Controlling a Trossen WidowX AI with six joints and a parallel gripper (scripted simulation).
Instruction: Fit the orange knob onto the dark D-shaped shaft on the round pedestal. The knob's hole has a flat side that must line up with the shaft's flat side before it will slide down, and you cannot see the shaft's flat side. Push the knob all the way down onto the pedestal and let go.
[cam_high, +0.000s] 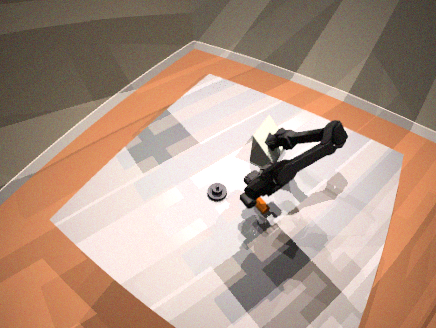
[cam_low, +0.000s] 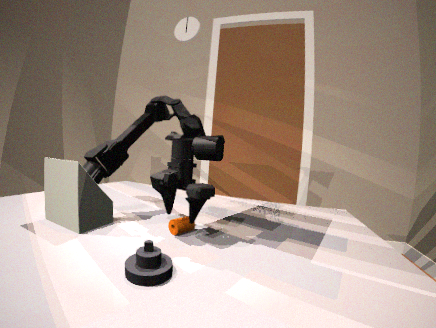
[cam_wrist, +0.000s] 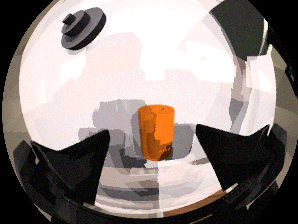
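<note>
The orange knob (cam_high: 262, 205) (cam_low: 179, 226) (cam_wrist: 156, 131) lies on its side on the table, with a dark hole in the end facing the exterior camera. My gripper (cam_low: 181, 217) (cam_wrist: 153, 132) is open and points down over the knob. In the wrist view the knob shows between the two fingers, with a gap on each side. The round dark pedestal (cam_high: 212, 196) (cam_low: 148, 274) (cam_wrist: 93, 31) stands upright apart from the knob, with its shaft (cam_low: 148, 245) (cam_wrist: 68, 19) bare. The shaft's flat side cannot be made out.
A pale grey-green block with a sloped side (cam_high: 263, 145) (cam_low: 62, 195) (cam_wrist: 242, 30) stands beside the arm's base. Patchy shadows and reflections lie across the white table top (cam_high: 125, 240) (cam_low: 280, 295). A wall and a brown door (cam_low: 260, 100) are behind the table.
</note>
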